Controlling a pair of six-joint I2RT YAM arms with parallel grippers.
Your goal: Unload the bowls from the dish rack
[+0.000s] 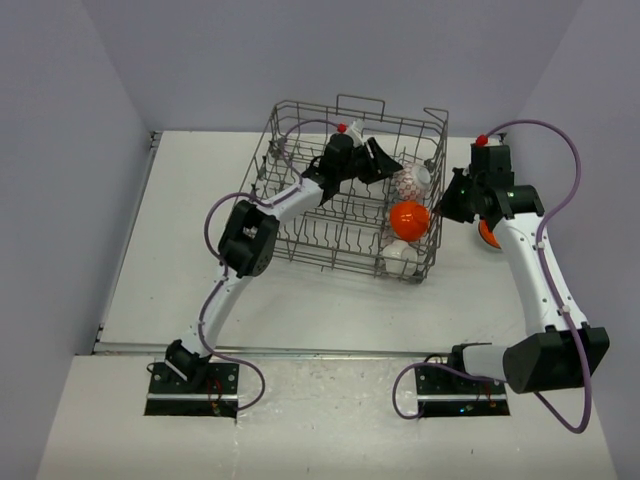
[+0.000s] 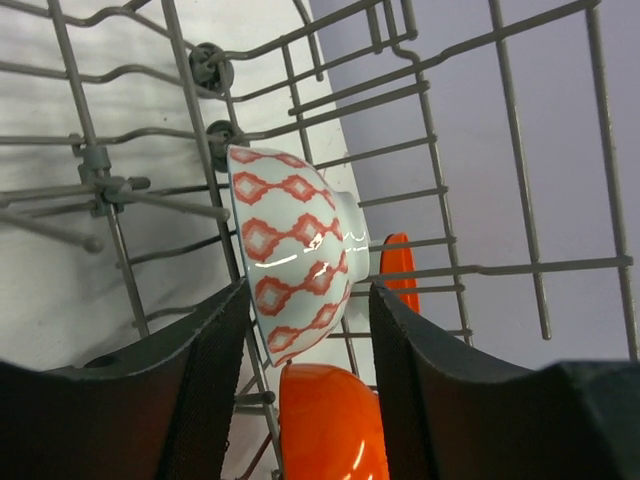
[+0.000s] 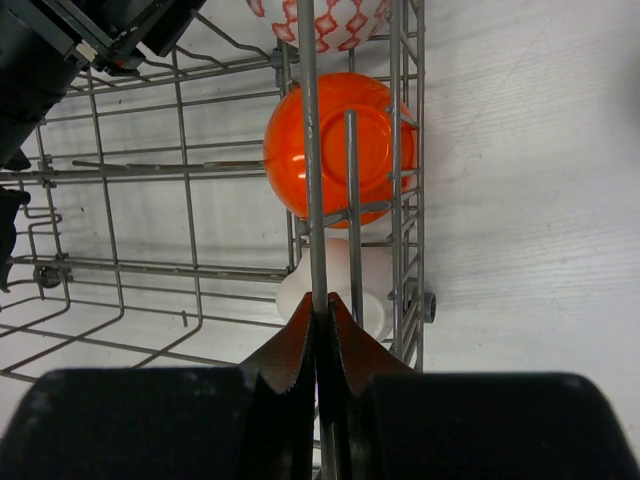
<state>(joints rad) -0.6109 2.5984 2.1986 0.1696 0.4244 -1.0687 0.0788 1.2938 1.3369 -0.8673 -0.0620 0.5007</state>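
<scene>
Rack restraint comes first: the right gripper point(image 3: 320, 312) is closed tight on the right wall of the dish rack point(image 1: 340, 265), with the wall's top rail pinched between its fingers and nothing else held. Just inside that wall, nearest the arm bases, the plain white bowl point(image 3: 340, 285) sits in the near right corner. The orange bowl point(image 3: 340, 150) stands on edge directly beyond it, and the patterned bowl point(image 2: 295, 240) stands beyond that. A second orange bowl point(image 1: 488, 236) lies outside the rack on the table point(image 1: 200, 290), beside the right arm.

The left gripper point(image 2: 308, 300) reaches in from the rack's left side. Its fingers point(image 2: 210, 370) are apart, one on each side of the patterned bowl's lower half, and no contact is apparent.

Note the orientation. The bowl is on edge, with its mouth toward the left-hand finger in the wrist view and its foot toward the other. Closing therefore squeezes along the mouth-to-foot axis, not across the rim. One of the rack's wires runs just beside the mouth-side finger, so you risk clamping it with the bowl. The left arm is the one placed for this pick. Lift clear of the rack before you travel sideways.
</scene>
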